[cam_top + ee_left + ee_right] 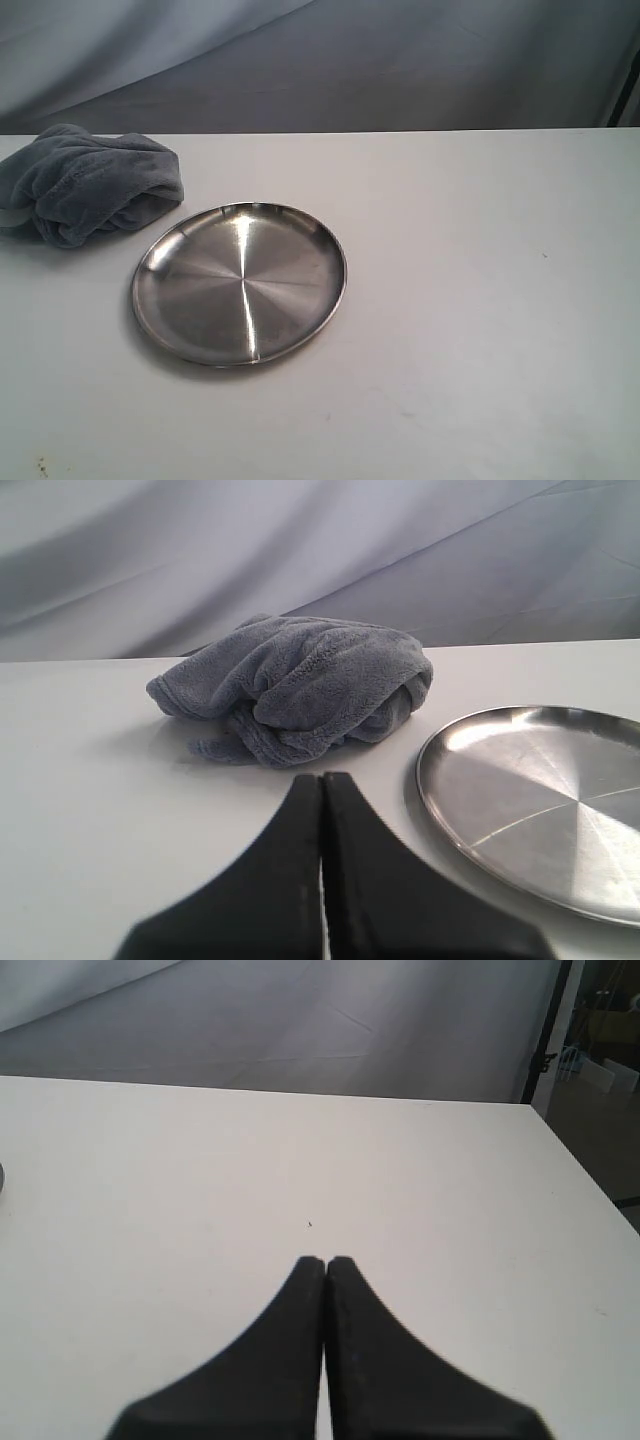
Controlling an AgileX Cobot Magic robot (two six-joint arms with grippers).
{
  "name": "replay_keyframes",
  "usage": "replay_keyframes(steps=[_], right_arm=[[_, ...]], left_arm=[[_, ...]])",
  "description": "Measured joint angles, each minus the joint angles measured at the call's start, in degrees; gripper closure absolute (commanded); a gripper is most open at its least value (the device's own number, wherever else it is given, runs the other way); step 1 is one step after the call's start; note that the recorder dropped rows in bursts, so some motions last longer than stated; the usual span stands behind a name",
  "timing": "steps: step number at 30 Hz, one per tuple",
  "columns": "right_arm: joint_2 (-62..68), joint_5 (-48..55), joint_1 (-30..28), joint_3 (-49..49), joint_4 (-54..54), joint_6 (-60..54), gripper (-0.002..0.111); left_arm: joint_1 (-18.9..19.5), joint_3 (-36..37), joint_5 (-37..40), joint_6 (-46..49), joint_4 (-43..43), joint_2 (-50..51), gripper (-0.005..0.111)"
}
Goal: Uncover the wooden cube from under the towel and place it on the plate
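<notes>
Your left fingers (298, 815) and right fingers (350, 1295) are both pressed together, holding nothing; the towel (95, 180) (bunched in a heap) lies near the plate (240, 282) on the tabletop (480, 300).

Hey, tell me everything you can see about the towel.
The towel is a plush, fuzzy blue-grey cloth, bunched into a rumpled heap. It lies on the white table at the exterior view's far left, near the back edge, beside the steel plate with a gap between them. Nothing else touches it.
</notes>
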Motion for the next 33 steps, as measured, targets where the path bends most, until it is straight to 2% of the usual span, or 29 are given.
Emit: replay_keyframes(steps=[15,18,20,27,33], right_arm=[[0.0,0.0,0.0,0.0,0.0,0.0,0.108],[0.0,0.0,0.0,0.0,0.0,0.0,0.108],[0.0,0.0,0.0,0.0,0.0,0.0,0.108],[0.0,0.0,0.0,0.0,0.0,0.0,0.108],[0.0,0.0,0.0,0.0,0.0,0.0,0.108]], left_arm=[[0.0,0.0,0.0,0.0,0.0,0.0,0.107],[0.0,0.0,-1.4,0.0,-4.21,0.0,0.107],[0.0,0.0,-4.02,0.0,-8.17,0.0,0.107],[0.0,0.0,-23.47,-0.32,-28.89,0.0,0.107],[0.0,0.0,-38.01,-7.41,-33.1,0.0,0.107]])
